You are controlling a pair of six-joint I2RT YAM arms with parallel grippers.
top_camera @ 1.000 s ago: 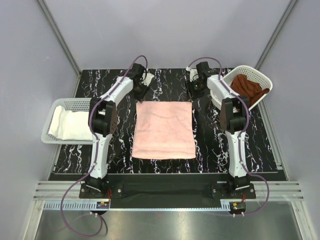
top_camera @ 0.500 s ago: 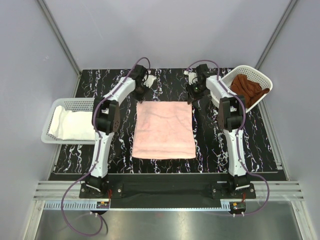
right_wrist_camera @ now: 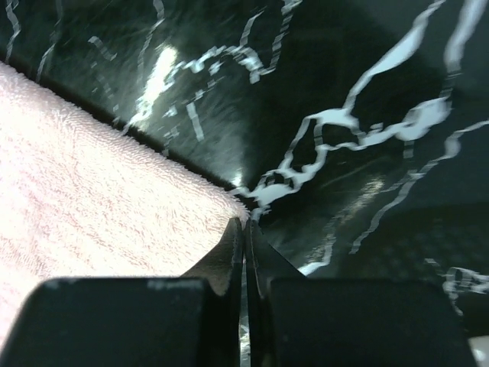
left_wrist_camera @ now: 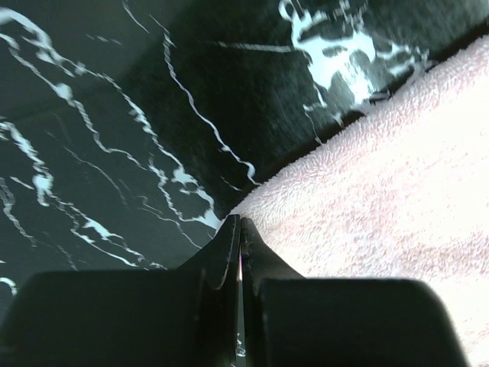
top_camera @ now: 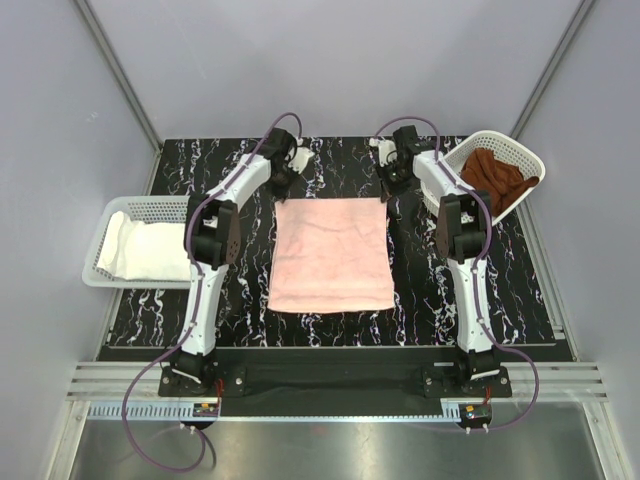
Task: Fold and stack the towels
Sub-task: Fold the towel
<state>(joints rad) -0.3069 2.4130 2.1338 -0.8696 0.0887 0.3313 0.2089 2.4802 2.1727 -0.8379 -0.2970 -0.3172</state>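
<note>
My left pincer (left_wrist_camera: 239, 222) is pressed shut, its tips at the far-left corner of the pink towel (left_wrist_camera: 397, 191), and as far as I can tell it has that corner nipped. My right pincer (right_wrist_camera: 244, 223) is shut the same way on the far-right corner, where the terry edge runs right up to the fingertips.

From above, the pink towel lies flat, already folded in half, on the dark marbled tabletop (top_camera: 240, 290) between my two arms. It is roughly square to them and has been folded once already, and I judge that I am dragging it away from me, with the far edge gripped but not yet brought over toward the near edge.

Off to my left, a white towel (top_camera: 140, 250) sits in the left basket (top_camera: 150, 201), looking folded and put away, so I count that one as done. To my right, a brown towel (top_camera: 495, 175) lies crumpled in the right basket (top_camera: 530, 158), not yet dealt with. So I reckon one towel is finished, one is in hand with a fold already made, and one is waiting.
</note>
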